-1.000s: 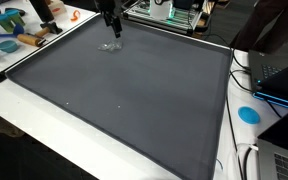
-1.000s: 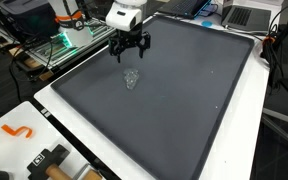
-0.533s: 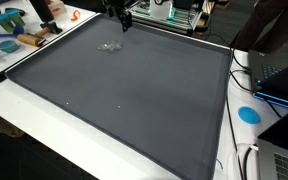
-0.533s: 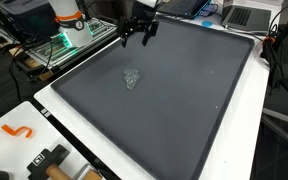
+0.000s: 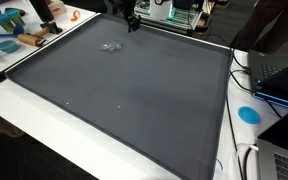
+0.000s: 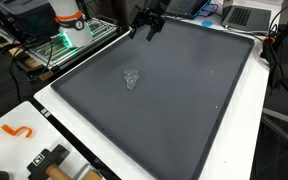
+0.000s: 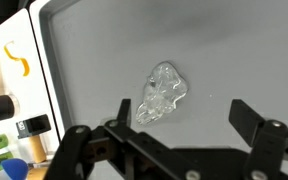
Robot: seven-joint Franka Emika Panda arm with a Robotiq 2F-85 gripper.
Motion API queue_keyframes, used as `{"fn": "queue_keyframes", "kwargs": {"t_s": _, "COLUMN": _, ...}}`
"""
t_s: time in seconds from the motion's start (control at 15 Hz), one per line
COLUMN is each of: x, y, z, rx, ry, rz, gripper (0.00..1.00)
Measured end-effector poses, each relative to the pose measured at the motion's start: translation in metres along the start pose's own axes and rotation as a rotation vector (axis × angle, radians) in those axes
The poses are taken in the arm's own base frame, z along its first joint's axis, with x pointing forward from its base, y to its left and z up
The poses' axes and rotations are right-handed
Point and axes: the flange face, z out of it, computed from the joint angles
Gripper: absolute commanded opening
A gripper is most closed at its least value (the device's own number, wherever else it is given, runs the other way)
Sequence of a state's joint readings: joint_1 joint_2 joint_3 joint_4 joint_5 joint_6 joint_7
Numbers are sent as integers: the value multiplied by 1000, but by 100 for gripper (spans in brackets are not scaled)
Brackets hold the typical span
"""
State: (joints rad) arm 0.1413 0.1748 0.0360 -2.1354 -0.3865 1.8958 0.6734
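Note:
A small clear crumpled plastic object [image 7: 161, 91] lies on the dark grey mat [image 7: 234, 50]. It shows in both exterior views [image 5: 110, 46] [image 6: 132, 78]. My gripper [image 7: 169, 128] is open and empty, its two black fingers spread wide. It hangs high above the mat near the far edge in both exterior views [image 5: 131, 20] [image 6: 148, 24], well clear of the plastic object.
The white table [image 6: 84, 140] borders the mat. An orange hook [image 6: 17, 131] and black tools [image 6: 49, 160] lie near one corner. Blue items [image 5: 4, 45] and a blue disc [image 5: 249, 114] sit beside the mat. Laptops [image 5: 279, 75] and cables stand along one side.
My gripper has risen away from the plastic object and moved toward the far edge of the mat. The plastic object has stayed where it lies.

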Motion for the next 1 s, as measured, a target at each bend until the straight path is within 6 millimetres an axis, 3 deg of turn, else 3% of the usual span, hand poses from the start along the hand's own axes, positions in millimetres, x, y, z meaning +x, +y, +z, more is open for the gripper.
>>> {"fn": "queue_keyframes", "kwargs": {"t_s": 0.53, "x": 6, "y": -29, "z": 0, "rx": -73, "ry": 8, "rz": -27, "gripper": 100}}
{"fn": "queue_keyframes", "kwargs": {"t_s": 1.0, "x": 12, "y": -37, "z": -2, "rx": -81, "ry": 10, "rz": -37, "gripper": 100}}
